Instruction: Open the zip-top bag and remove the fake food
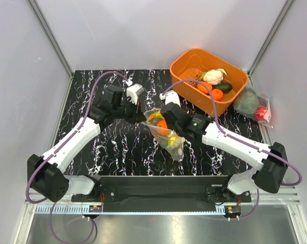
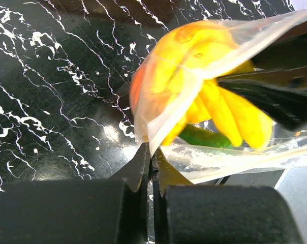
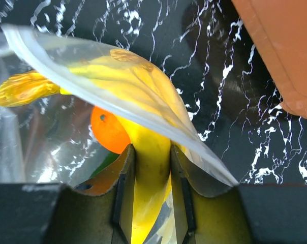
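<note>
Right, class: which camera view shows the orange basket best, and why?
The top external view: the whole orange basket shows, with the cauliflower inside. The right wrist view catches only its corner; the left wrist view misses it.

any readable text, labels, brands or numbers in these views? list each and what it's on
None readable.
zip-top bag: no lettering visible.
orange bin: no label visible.
strip along the near rail: fine marks, too small to read.
</note>
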Tool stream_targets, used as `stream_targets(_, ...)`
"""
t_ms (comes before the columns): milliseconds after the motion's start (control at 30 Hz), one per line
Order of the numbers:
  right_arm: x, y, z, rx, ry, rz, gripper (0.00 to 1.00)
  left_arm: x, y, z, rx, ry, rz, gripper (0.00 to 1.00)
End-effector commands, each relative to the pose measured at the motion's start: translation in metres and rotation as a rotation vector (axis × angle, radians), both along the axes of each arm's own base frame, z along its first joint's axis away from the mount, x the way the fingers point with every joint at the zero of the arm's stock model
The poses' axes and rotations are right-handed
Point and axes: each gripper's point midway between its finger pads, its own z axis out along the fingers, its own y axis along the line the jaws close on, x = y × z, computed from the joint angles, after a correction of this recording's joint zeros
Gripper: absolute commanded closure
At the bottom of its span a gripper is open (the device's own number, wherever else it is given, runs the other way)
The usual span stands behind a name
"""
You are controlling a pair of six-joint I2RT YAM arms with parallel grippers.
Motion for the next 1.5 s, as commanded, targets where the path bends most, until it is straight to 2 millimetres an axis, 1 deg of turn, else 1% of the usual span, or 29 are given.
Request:
stream_targets(0, 0.008, 0.003, 0.059, 0.175, -0.127, -0.050, 1.00, 0.007, 0.010, -0.003, 0.047, -0.028, 0.034, 1.00)
stream_targets(100, 0.009, -0.001, 0.064, 0.197, -0.138, -0.061, 1.00, 0.006, 0.010, -0.008, 0.055, -0.018, 0.032, 1.00)
stream_targets(167, 0.010, 0.003, 0.067, 0.236, -0.152, -0.053, 1.00, 0.006, 0.009, -0.009, 0.051, -0.009, 0.029, 1.00)
stream_targets(233, 0.006, 0.011, 0.071, 0.287, -0.151, -0.012, 1.00, 0.005, 0.004, -0.007, 0.031, -0.006, 0.014, 1.00)
stream_targets(367, -0.001, 0.038, 0.079, 0.400, -0.161, 0.122, 1.00, 0.006, 0.001, -0.006, 0.018, -0.002, -0.005, 1.00)
stream_targets(400, -0.008, 0.046, 0.083, 0.434, -0.152, 0.178, 1.00, 0.005, 0.000, -0.005, 0.014, -0.005, -0.013, 1.00)
stream_targets(467, -0.012, 0.055, 0.086, 0.463, -0.164, 0.241, 1.00, 0.004, -0.003, -0.003, 0.000, -0.010, -0.026, 1.00)
stream_targets(500, -0.020, 0.063, 0.086, 0.478, -0.149, 0.304, 1.00, 0.004, -0.003, -0.002, -0.003, -0.017, -0.030, 1.00)
stream_targets(600, -0.029, 0.071, 0.090, 0.506, -0.167, 0.392, 1.00, 0.003, -0.002, 0.002, -0.007, -0.034, -0.036, 1.00)
stream_targets(767, -0.041, 0.071, 0.106, 0.562, -0.207, 0.468, 1.00, 0.003, 0.000, -0.008, 0.021, -0.020, -0.031, 1.00)
stream_targets(800, -0.046, 0.071, 0.113, 0.580, -0.219, 0.488, 1.00, 0.004, 0.000, -0.009, 0.022, -0.016, -0.030, 1.00)
stream_targets(833, -0.048, 0.070, 0.114, 0.586, -0.222, 0.495, 1.00, 0.004, 0.000, -0.011, 0.026, -0.010, -0.029, 1.00)
stream_targets(867, -0.049, 0.069, 0.120, 0.601, -0.240, 0.499, 1.00, 0.005, -0.001, -0.010, 0.025, -0.010, -0.032, 1.00)
stream_targets(900, -0.056, 0.069, 0.128, 0.625, -0.247, 0.529, 1.00, 0.006, 0.000, -0.013, 0.032, -0.004, -0.032, 1.00)
stream_targets(967, -0.060, 0.066, 0.132, 0.639, -0.258, 0.543, 1.00, 0.007, 0.001, -0.015, 0.037, 0.001, -0.027, 1.00)
stream_targets(1000, -0.064, 0.065, 0.138, 0.650, -0.266, 0.558, 1.00, 0.007, 0.001, -0.018, 0.041, 0.009, -0.025, 1.00)
stream_targets(1067, -0.068, 0.063, 0.139, 0.659, -0.265, 0.566, 1.00, 0.008, 0.002, -0.019, 0.044, 0.010, -0.021, 1.00)
stream_targets(1100, -0.070, 0.061, 0.143, 0.669, -0.272, 0.569, 1.00, 0.008, 0.002, -0.019, 0.043, 0.012, -0.024, 1.00)
stream_targets(1133, -0.072, 0.061, 0.142, 0.674, -0.266, 0.571, 1.00, 0.008, 0.001, -0.019, 0.039, 0.012, -0.027, 1.00)
stream_targets(1167, -0.072, 0.061, 0.152, 0.701, -0.295, 0.576, 1.00, 0.007, 0.000, -0.019, 0.036, 0.014, -0.034, 1.00)
stream_targets(1200, -0.075, 0.060, 0.156, 0.714, -0.300, 0.585, 1.00, 0.006, 0.000, -0.019, 0.032, 0.014, -0.037, 1.00)
stream_targets(1300, -0.077, 0.055, 0.162, 0.739, -0.311, 0.569, 1.00, 0.006, -0.001, -0.017, 0.025, 0.003, -0.045, 1.00)
stream_targets(1333, -0.075, 0.053, 0.160, 0.730, -0.302, 0.549, 1.00, 0.006, -0.001, -0.018, 0.029, -0.002, -0.046, 1.00)
stream_targets(1400, -0.068, 0.046, 0.166, 0.722, -0.327, 0.498, 1.00, 0.005, 0.000, -0.017, 0.031, -0.007, -0.051, 1.00)
stream_targets(1433, -0.063, 0.043, 0.166, 0.709, -0.343, 0.477, 1.00, 0.005, -0.001, -0.015, 0.022, -0.012, -0.056, 1.00)
stream_targets(1467, -0.064, 0.043, 0.167, 0.707, -0.353, 0.479, 1.00, 0.001, -0.004, -0.011, 0.000, -0.017, -0.073, 1.00)
